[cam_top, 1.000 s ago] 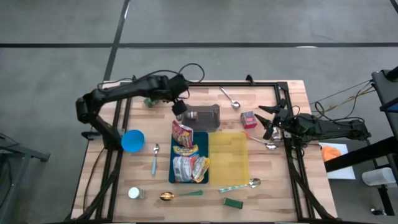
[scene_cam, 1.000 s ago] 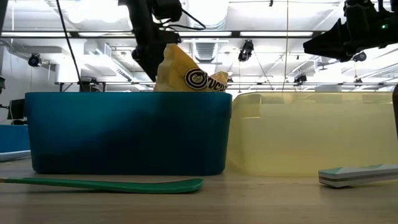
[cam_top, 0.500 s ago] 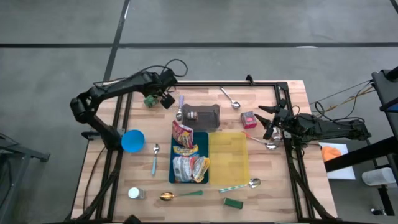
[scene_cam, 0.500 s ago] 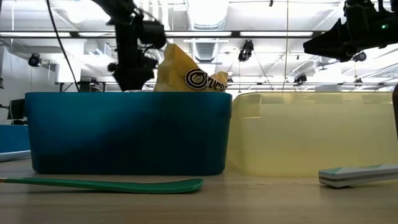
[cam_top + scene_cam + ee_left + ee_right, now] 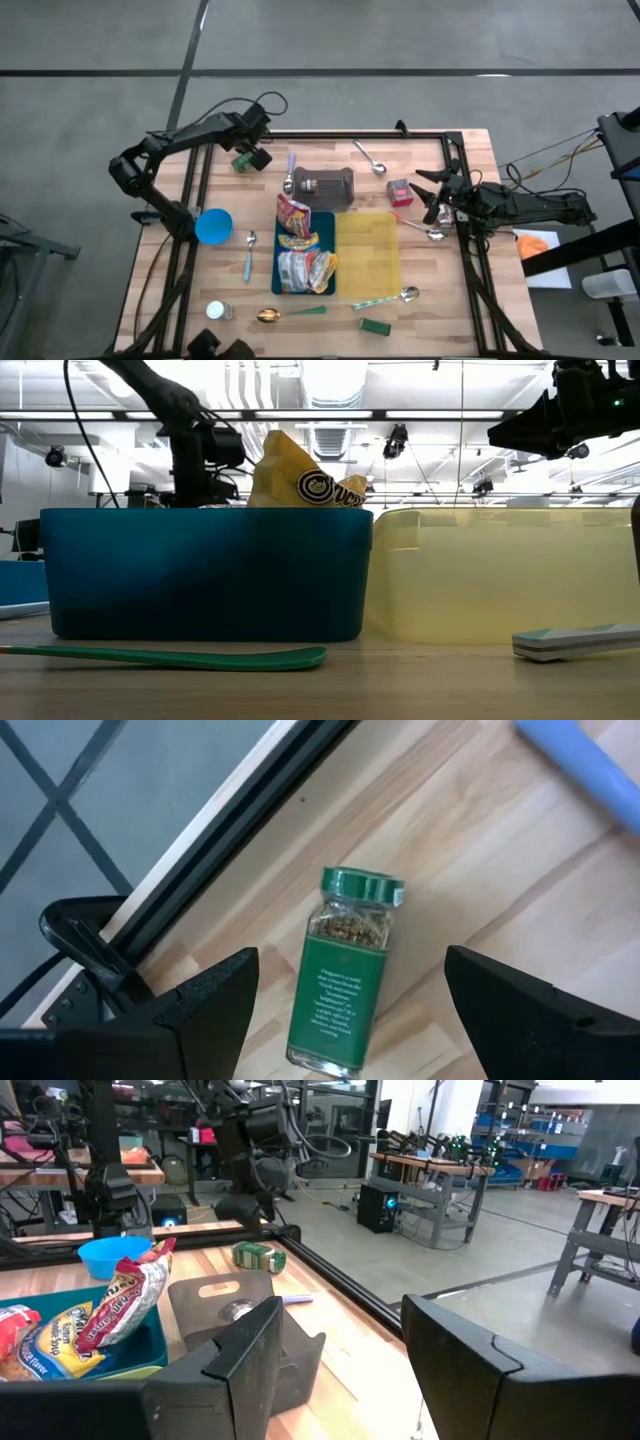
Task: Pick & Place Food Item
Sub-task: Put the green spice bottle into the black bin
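the step in hand looks like the approach to a pick: the left gripper (image 5: 254, 157) hovers in the upper left of the high view over a green-capped spice jar (image 5: 343, 967) lying on its side on the table (image 5: 430, 310), jaws spread wide and empty. in the left wrist view the jar lies between the two jaws, touching neither. the next move likely calls for a straight descent and a close across the glass body. the right gripper (image 5: 430, 196) waits at the right edge, jaws partly open, holding nothing.
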